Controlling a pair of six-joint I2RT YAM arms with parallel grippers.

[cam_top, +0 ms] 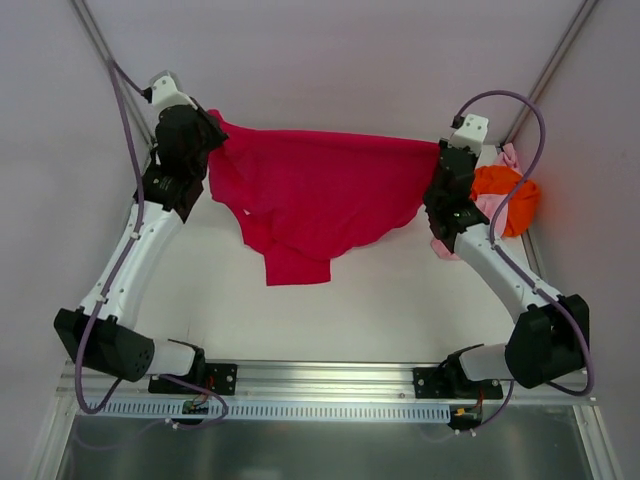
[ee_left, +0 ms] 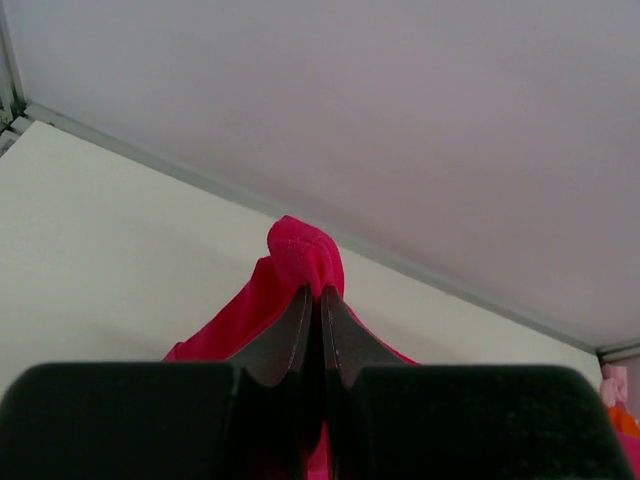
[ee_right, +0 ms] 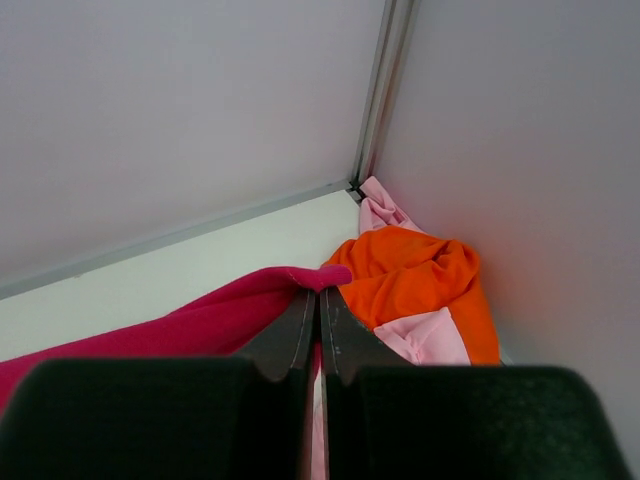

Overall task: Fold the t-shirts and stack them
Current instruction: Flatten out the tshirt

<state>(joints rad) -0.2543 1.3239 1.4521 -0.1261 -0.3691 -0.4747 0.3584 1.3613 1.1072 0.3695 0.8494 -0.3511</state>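
Where it hangs slack, the crimson t-shirt [cam_top: 310,190] drapes in soft folds.

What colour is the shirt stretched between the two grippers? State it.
A crimson t-shirt; clearest in the top external view.

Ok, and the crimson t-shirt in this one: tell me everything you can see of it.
The crimson t-shirt is soft, matte cloth, plain magenta-red with no print visible. It is stretched wide: the left gripper is shut on one bunched top corner, the right gripper on the other. The top edge runs nearly straight; below it the cloth sags in loose folds, with one flap hanging lowest toward the table. Whether the hem rests on it cannot be told.
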